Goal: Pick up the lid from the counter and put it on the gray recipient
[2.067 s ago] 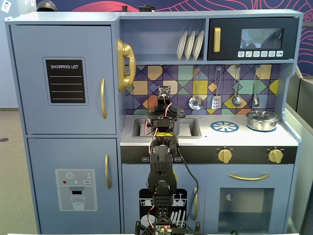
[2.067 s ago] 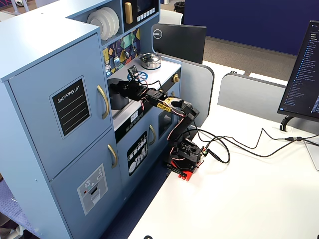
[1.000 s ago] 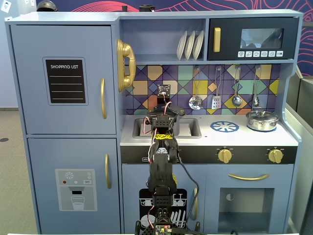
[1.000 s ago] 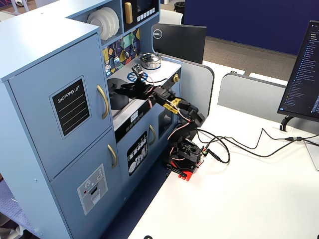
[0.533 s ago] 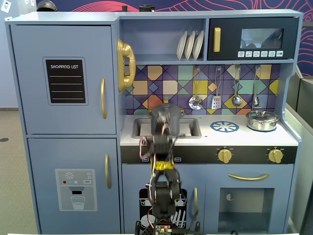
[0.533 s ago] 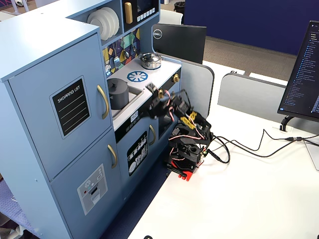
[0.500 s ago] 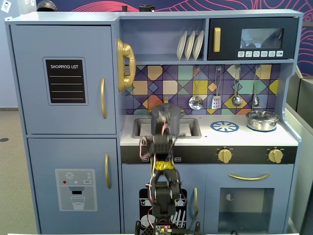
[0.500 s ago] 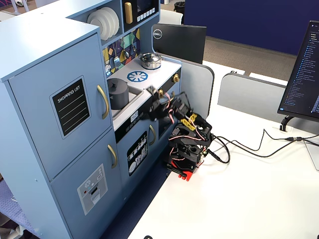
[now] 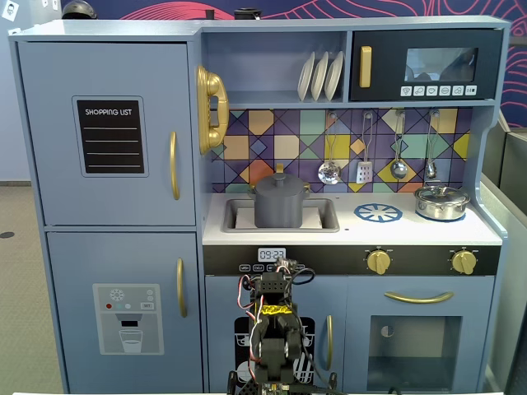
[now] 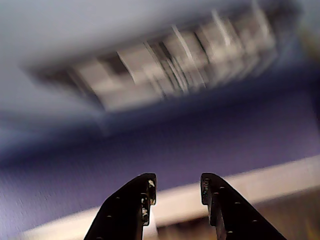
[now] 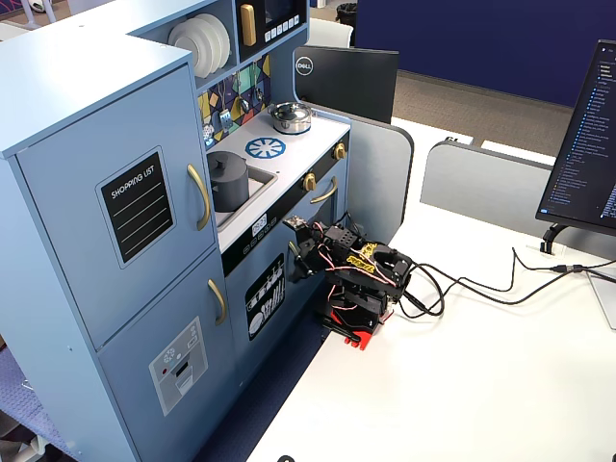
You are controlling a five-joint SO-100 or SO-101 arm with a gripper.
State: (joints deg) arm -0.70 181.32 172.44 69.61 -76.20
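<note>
Lid (image 9: 280, 183) atop gray recipient (image 9: 278, 207) in sink (image 9: 323, 224); gripper (image 10: 177, 187) parted, empty.

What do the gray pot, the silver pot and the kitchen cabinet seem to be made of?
The gray pot, lid on, in the sink: matte dark gray with no glints, probably painted metal or plastic; I cannot tell which. The silver pot: shiny and mirror-like, likely polished steel, with a lid that looks like the same metal. The cabinet: flat, evenly painted light-blue panels, probably wood or fibreboard.
</note>
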